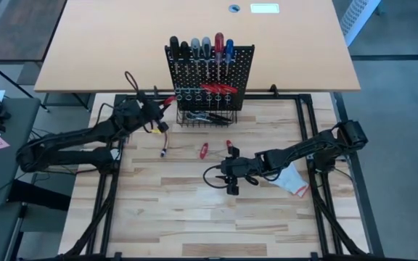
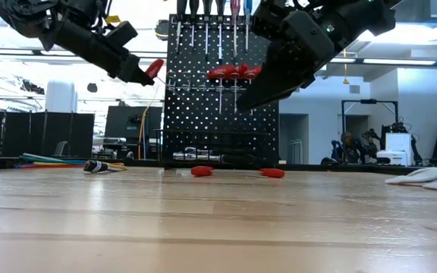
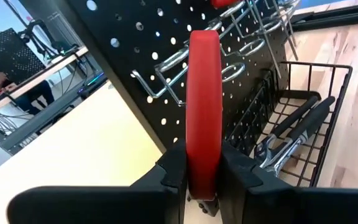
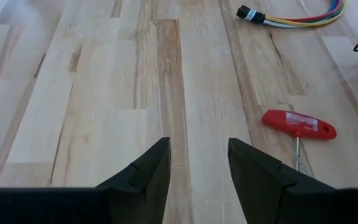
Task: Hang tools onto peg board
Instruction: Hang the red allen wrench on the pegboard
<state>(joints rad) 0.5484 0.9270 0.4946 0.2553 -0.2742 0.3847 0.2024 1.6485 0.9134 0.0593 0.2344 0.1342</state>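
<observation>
From above, we see a pale plank bench (image 1: 194,210) carrying a black perforated metal peg board (image 1: 210,76). Screwdrivers (image 1: 200,48) with black, grey, red and blue handles stand in its top row, red T-shaped handles (image 1: 219,88) hang at mid height, and a black wire basket (image 1: 207,116) sits at its base. The left end effector (image 1: 167,101) is beside the board's left edge, pinching a red-handled tool (image 1: 170,99). Two more red tools (image 1: 203,150) lie on the planks in front of the basket, near a bundle of coloured wires (image 1: 163,139). The right end effector (image 1: 231,177) hovers over mid-bench, with a white glove (image 1: 290,181) beside that arm.

At bench level, we see the left end effector (image 2: 144,76) raised at the board's (image 2: 218,114) left edge, with the red handle (image 2: 154,68) projecting from it.

In the left wrist view, smooth dark fingers (image 3: 174,171) press on either flank of the flat, glossy red handle (image 3: 204,106), which points at silver ring holders (image 3: 229,71). Pliers (image 3: 294,140) with dark grips lie in the basket (image 3: 328,112).

In the right wrist view, the fingers (image 4: 148,168) stand spread apart and empty above the wood grain, near a red T-handle tool (image 4: 298,124) with a thin steel shaft.
</observation>
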